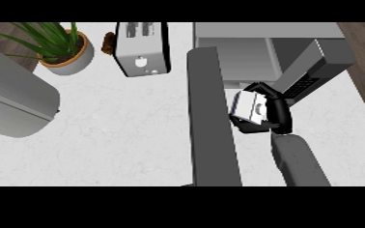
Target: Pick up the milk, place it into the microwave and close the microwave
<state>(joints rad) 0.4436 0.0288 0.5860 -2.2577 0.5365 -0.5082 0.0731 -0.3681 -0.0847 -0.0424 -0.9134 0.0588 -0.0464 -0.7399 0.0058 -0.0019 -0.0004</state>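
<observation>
A white milk carton [249, 106] is held above the counter, just in front of the microwave's open cavity [246, 60]. My right hand [274, 111] is shut on it, fingers and thumb curled round its sides. The microwave's dark door [211, 121] stands swung open toward me, immediately left of the carton. Its control panel [314, 72] lies to the right of my hand. My left hand does not show.
A silver toaster [143, 48] stands at the back centre-left. A potted plant [63, 48] sits at the back left. A large grey rounded object [21, 101] fills the left edge. White counter [121, 135] lies between these and the door.
</observation>
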